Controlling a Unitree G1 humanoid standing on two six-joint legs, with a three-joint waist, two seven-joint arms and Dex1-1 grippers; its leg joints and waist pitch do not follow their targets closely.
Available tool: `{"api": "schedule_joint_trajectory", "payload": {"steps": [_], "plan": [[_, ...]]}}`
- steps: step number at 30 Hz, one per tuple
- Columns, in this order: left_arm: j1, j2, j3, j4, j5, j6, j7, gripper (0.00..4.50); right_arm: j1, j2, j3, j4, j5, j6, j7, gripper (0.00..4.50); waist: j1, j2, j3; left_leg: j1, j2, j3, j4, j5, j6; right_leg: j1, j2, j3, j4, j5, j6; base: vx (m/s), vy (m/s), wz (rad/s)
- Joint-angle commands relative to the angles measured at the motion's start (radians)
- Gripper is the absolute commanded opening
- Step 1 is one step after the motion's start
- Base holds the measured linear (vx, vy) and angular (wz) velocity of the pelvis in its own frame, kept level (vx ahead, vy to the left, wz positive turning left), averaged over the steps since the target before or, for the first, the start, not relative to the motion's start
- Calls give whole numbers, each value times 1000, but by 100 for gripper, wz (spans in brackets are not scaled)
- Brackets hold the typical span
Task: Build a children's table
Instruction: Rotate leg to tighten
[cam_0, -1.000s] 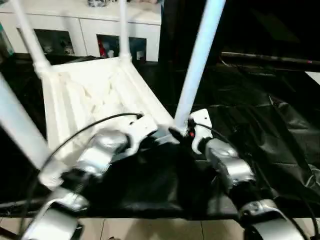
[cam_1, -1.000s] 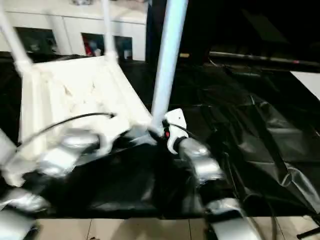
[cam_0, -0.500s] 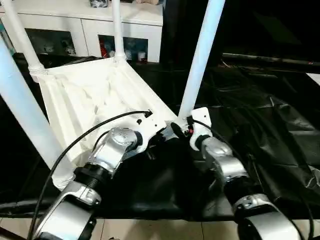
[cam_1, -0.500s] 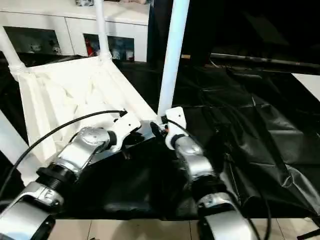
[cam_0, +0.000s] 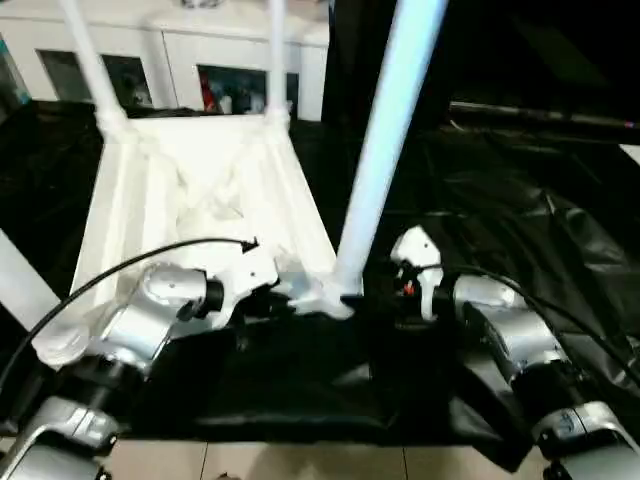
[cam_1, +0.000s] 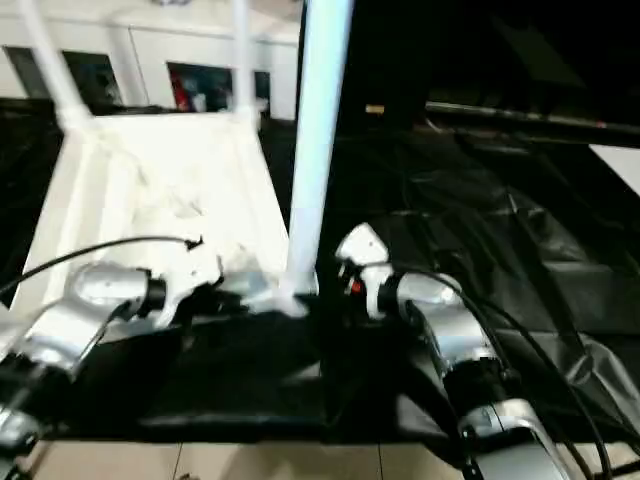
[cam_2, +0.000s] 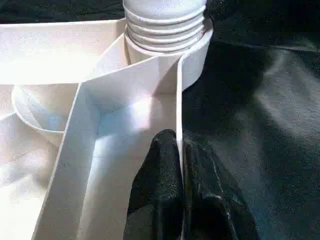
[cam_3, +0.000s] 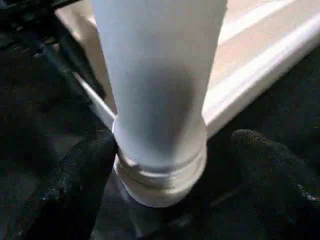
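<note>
The white children's table (cam_0: 200, 190) lies upside down on the black cover, its legs pointing up. The near right leg (cam_0: 385, 150) stands screwed into its corner socket (cam_2: 165, 30). My left gripper (cam_2: 179, 142) is shut on the thin rim wall of the table top just beside that corner, also seen from the head (cam_0: 275, 297). At the foot of the same leg (cam_3: 160, 100), my right gripper (cam_3: 175, 150) is open, one black finger (cam_3: 85, 175) close against the leg and the other finger (cam_3: 270, 165) standing clear of it.
A white cabinet (cam_0: 230, 60) with glass doors stands behind the work table. Wrinkled black cover (cam_0: 520, 200) stretches to the right. The work table's front edge (cam_0: 300, 430) runs just below my forearms, with pale floor beyond. A black cable (cam_0: 130, 265) arcs over my left arm.
The children's table has turned a little. My right gripper's fingers have spread away from the near right leg's foot. The left gripper stays pinched on the rim.
</note>
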Motion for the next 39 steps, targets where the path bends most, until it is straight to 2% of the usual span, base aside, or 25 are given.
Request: {"api": "schedule_joint_trajectory", "payload": {"steps": [1,7,9,13,19,24,26,28,29,31,33,34,35,37,38,39], "plan": [[13,-20,-12,-49,-61,-11,-53,0,4,-17,12,-24,-12,16,2,403,2,-1,-52,-1,29,-2,-63,-160,42,56,-73,60,-79,-237,-146,0,0,0],[17,-22,-11,-57,-60,-5,-55,0,-2,2,20,-22,-16,24,3,403,2,-2,-53,-1,28,-2,-62,-147,36,56,-72,62,-76,-215,-148,0,0,0],[17,-23,-12,-56,-54,-5,-51,0,-7,9,23,-14,-17,24,5,368,3,-2,-53,-1,28,-2,-62,-145,36,56,-72,62,-75,-208,-150,0,0,0],[18,-21,-11,-58,-52,-2,-51,0,-6,8,26,-17,-17,27,10,350,3,-1,-53,0,29,-2,-62,-147,33,56,-72,62,-76,-211,-148,0,0,0],[21,-18,-9,-60,-52,0,-52,0,-2,11,21,-19,-16,30,11,291,3,-2,-54,-1,28,-2,-61,-139,35,57,-72,62,-74,-199,-148,0,0,0],[17,-29,-6,-53,-49,5,-35,0,3,29,2,-13,0,36,-17,273,3,-2,-53,-1,28,-2,-61,-141,33,57,-72,62,-75,-203,-150,0,0,0],[3,-53,-3,-27,-30,16,15,0,2,57,-17,16,-3,35,-82,270,1,-1,-50,-1,28,-1,-63,-154,28,54,-72,62,-79,-227,-146,0,0,0],[-28,-101,0,34,0,24,102,0,-6,105,-43,82,-34,39,-240,270,-1,-2,-49,1,27,-3,-65,-174,13,53,-74,61,-87,-286,-130,0,0,0],[-28,-101,0,34,0,24,102,0,-6,105,-43,82,-34,39,-240,270,-2,-1,-49,0,26,-3,-65,-175,7,53,-74,61,-86,-298,-126,0,0,0],[-67,-163,-7,106,37,38,200,0,-14,175,-86,142,-51,58,-442,270,-7,0,-46,3,25,-4,-67,-202,-6,46,-74,62,-93,-355,-106,0,0,0],[-104,-227,-14,166,66,67,295,0,-26,239,-125,185,-57,75,-615,270,-7,-2,-47,7,22,-6,-67,-220,-17,48,-77,60,-101,-416,-86,0,0,0],[-120,-255,-15,189,75,75,334,0,-35,262,-137,202,-62,78,-684,270,-7,-1,-45,11,22,-7,-68,-236,-23,43,-78,59,-106,-455,-71,0,0,0],[-128,-271,-15,201,79,80,355,0,-41,275,-143,212,-67,78,-721,270,-8,1,-46,11,22,-8,-68,-240,-26,43,-78,59,-106,-456,-64,0,0,0],[-136,-288,-17,213,85,87,375,0,-48,289,-147,223,-70,75,-749,270,-6,-1,-49,8,22,-9,-68,-236,-18,45,-78,60,-104,-434,-55,0,0,0],[-149,-316,-33,236,107,85,401,0,-59,311,-138,244,-81,50,-765,270,-6,0,-51,4,23,-8,-68,-223,-12,47,-77,60,-100,-397,-58,0,0,0],[-151,-320,-35,239,111,84,404,0,-61,315,-136,247,-83,46,-765,270,-7,1,-51,5,22,-7,-68,-223,-8,43,-76,60,-100,-386,-62,0,0,0]]}}
